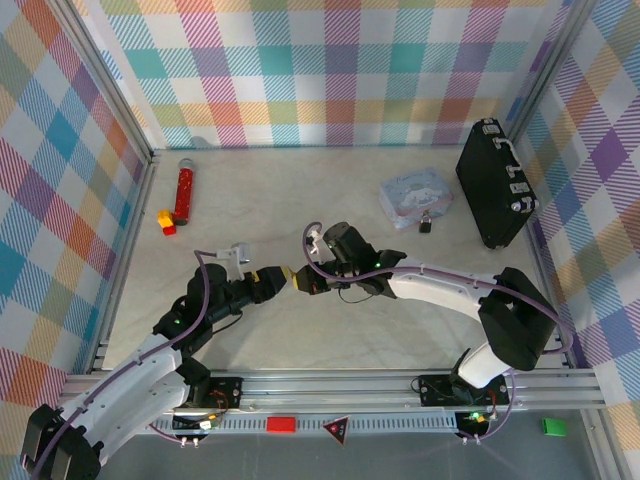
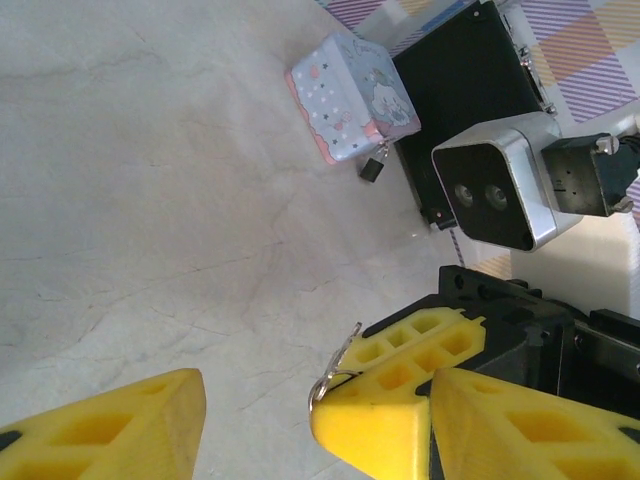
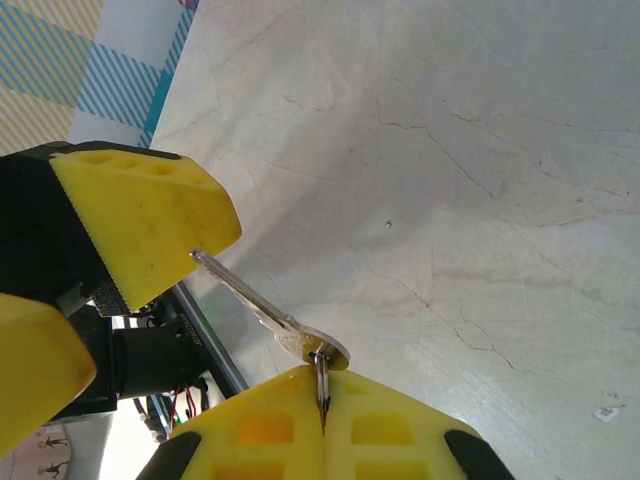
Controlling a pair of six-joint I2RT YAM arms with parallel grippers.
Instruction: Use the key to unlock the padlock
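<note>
The padlock [image 1: 426, 224] hangs against the near side of the pale cartoon-print box [image 1: 415, 194], its shackle up towards the box. Well away from the box, towards the arm bases, the key [image 3: 262, 312] sits between the two grippers, probably mid-handover so it can be re-gripped for insertion. The right gripper [image 3: 322, 400] is pinched tight on the key's ring, with the blade pointing outward. The left gripper [image 1: 270, 283] is spread wide and grasps nothing; neither of its fingers [image 3: 145, 215] touches the blade tip.

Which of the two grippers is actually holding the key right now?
The right gripper: it is shut on the ring of the key. The left gripper faces it wide open, gripping nothing.
</note>
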